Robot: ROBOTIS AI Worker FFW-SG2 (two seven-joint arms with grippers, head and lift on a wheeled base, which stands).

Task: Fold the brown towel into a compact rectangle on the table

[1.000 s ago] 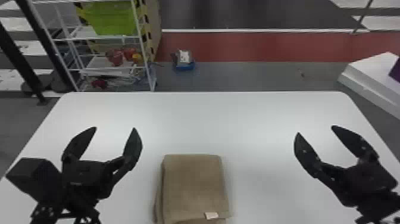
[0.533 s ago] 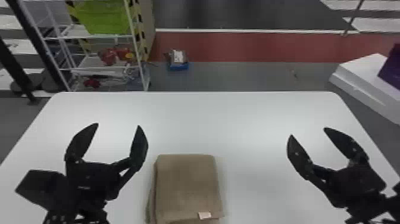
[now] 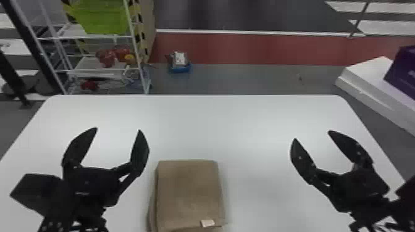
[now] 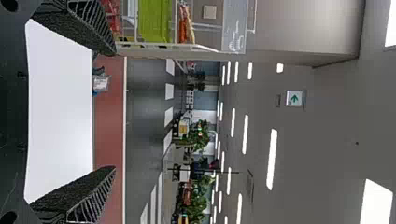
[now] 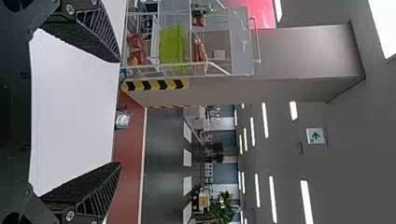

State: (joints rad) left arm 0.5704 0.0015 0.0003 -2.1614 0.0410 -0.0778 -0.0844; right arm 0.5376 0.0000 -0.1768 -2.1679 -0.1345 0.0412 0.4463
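Head view: left gripper [image 3: 118, 129], jaws wide; right gripper [image 3: 312, 135], jaws likewise wide; one brown towel [image 3: 188, 191], folded, on white table [image 3: 247, 117], sideways between both pairs of jaws, nearer the left.

My towel [image 3: 188, 191] lay on the worktop [image 3: 241, 123], between my left pincer [image 3: 118, 130] and my right pincer [image 3: 312, 135], nearer the left one. Its tag [image 3: 207, 223] sat on top, toward my end. Behind the worktop, to the left, stood a rack [image 3: 92, 64] with a bin [image 3: 102, 18] on it; right of that, a bundle [image 3: 179, 60] rested on the floor [image 3: 247, 78]. Past the worktop's right side, a box [image 3: 401, 71] sat on a platform [image 3: 366, 74].
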